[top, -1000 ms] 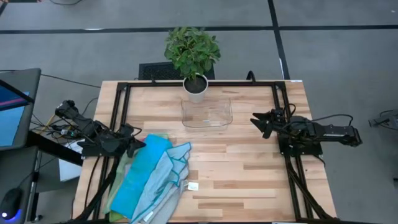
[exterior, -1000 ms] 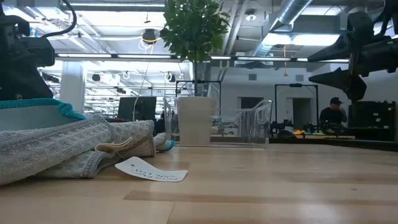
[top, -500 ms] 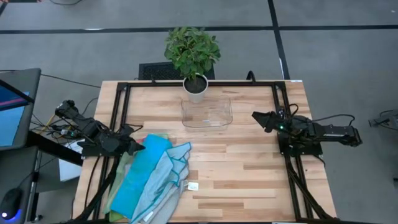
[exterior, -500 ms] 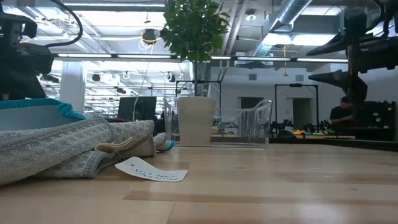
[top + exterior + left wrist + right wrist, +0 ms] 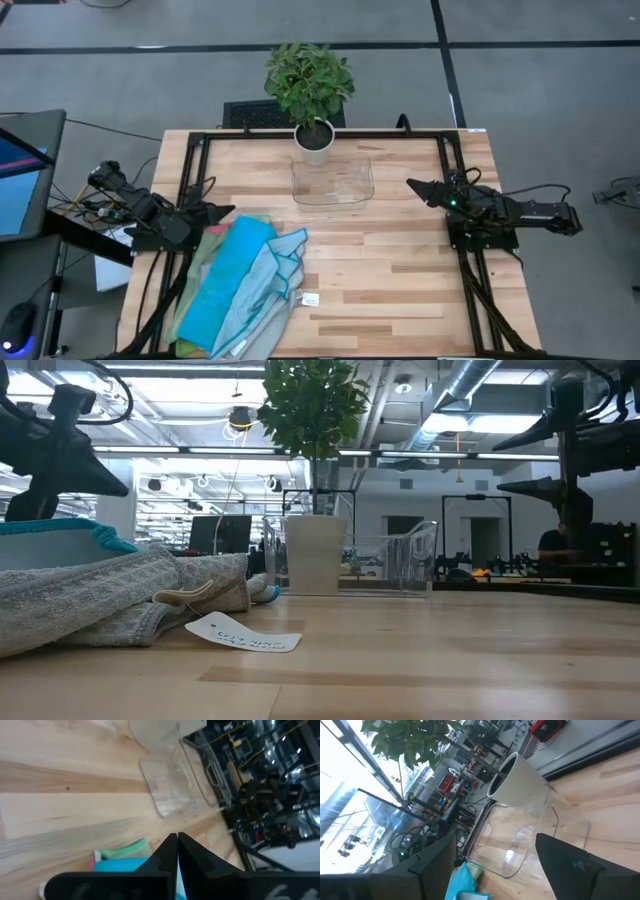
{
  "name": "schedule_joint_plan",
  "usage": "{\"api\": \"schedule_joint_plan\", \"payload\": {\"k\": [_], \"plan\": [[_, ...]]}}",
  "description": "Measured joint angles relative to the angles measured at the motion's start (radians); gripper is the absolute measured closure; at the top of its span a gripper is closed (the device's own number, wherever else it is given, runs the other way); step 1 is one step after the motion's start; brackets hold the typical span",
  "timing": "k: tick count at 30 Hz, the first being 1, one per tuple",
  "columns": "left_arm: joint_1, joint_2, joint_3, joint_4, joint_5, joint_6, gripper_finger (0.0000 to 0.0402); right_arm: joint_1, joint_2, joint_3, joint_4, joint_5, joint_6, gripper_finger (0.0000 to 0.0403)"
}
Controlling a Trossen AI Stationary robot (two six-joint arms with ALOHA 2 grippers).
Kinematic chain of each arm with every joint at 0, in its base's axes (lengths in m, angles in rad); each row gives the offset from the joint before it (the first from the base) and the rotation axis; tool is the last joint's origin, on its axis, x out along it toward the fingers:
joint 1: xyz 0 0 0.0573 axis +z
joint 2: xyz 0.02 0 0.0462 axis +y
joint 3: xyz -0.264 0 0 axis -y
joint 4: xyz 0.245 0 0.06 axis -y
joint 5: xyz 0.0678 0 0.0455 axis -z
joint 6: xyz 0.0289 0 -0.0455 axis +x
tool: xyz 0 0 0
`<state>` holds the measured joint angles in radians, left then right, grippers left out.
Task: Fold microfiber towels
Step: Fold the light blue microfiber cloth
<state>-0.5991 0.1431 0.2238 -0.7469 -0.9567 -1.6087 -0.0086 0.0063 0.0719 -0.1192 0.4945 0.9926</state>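
With the left gripper (image 5: 222,211) closed empty just beside the towel pile (image 5: 240,285) and the right gripper (image 5: 415,186) open well apart, grabbing several layered microfiber towels at once is the likely slip.

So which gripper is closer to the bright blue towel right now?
Left. The left gripper sits by the blue towel's upper corner, fingers shut, holding nothing. The right gripper is across the table, fingers open, beside the clear tray.

towels (image 5: 240,285): table's (image 5: 400,280) front-left | tray (image 5: 333,181): back-centre, before plant (image 5: 311,85)
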Motion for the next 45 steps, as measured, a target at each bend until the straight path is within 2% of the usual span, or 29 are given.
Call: {"api": "schedule_joint_plan", "payload": {"k": [4, 7, 10, 15, 18, 21, 23, 26, 28, 32, 36, 40, 43, 45], "plan": [[0.000, 0.016, -0.003, 0.040, -0.005, 0.003, 0.0397, 0.000, 0.000, 0.001, 0.000, -0.002, 0.003, 0.0101], [0.000, 0.030, -0.003, 0.076, -0.055, -0.015, 0.0397, 0.002, 0.000, 0.001, 0.014, -0.007, 0.016, 0.0101], [0.000, 0.049, -0.004, 0.200, -0.066, 0.039, 0.0397, 0.002, 0.001, 0.001, 0.119, -0.055, -0.030, 0.0101], [0.000, 0.097, -0.005, 0.677, -0.126, 0.339, 0.0397, 0.002, 0.045, 0.004, 0.389, -0.103, -0.154, 0.0101], [0.000, 0.132, -0.005, 0.980, -0.150, 0.528, 0.0397, 0.002, 0.104, 0.046, 0.418, -0.103, -0.206, 0.0101], [0.000, 0.176, -0.005, 1.227, -0.105, 0.740, 0.0397, 0.002, 0.199, 0.114, 0.418, -0.109, -0.236, 0.0101], [0.000, 0.210, -0.005, 1.379, -0.033, 0.848, 0.0397, 0.002, 0.283, 0.177, 0.419, -0.140, -0.266, 0.0101], [0.000, 0.264, -0.005, 1.558, 0.113, 0.954, 0.0397, 0.002, 0.424, 0.289, 0.413, -0.214, -0.335, 0.0101], [0.000, 0.302, -0.005, 1.632, 0.171, 0.984, 0.0394, 0.002, 0.523, 0.378, 0.394, -0.276, -0.381, 0.0101], [0.000, 0.375, 0.016, 1.644, 0.188, 0.996, 0.0368, 0.027, 0.706, 0.583, 0.195, -0.386, -0.450, 0.0101], [0.000, 0.485, 0.090, 1.605, 0.228, 0.984, 0.0305, 0.094, 0.897, 0.787, -0.143, -0.447, -0.512, 0.0101], [-0.001, 0.578, 0.202, 1.454, 0.450, 0.888, 0.0229, 0.162, 1.028, 0.952, -0.424, -0.489, -0.529, 0.0101], [-0.001, 0.631, 0.303, 1.208, 0.676, 0.768, 0.0190, 0.224, 1.083, 1.001, -0.470, -0.489, -0.529, 0.0101], [-0.009, 0.676, 0.376, 1.010, 0.752, 0.658, 0.0180, 0.261, 1.101, 1.014, -0.471, -0.481, -0.530, 0.0101]]}}
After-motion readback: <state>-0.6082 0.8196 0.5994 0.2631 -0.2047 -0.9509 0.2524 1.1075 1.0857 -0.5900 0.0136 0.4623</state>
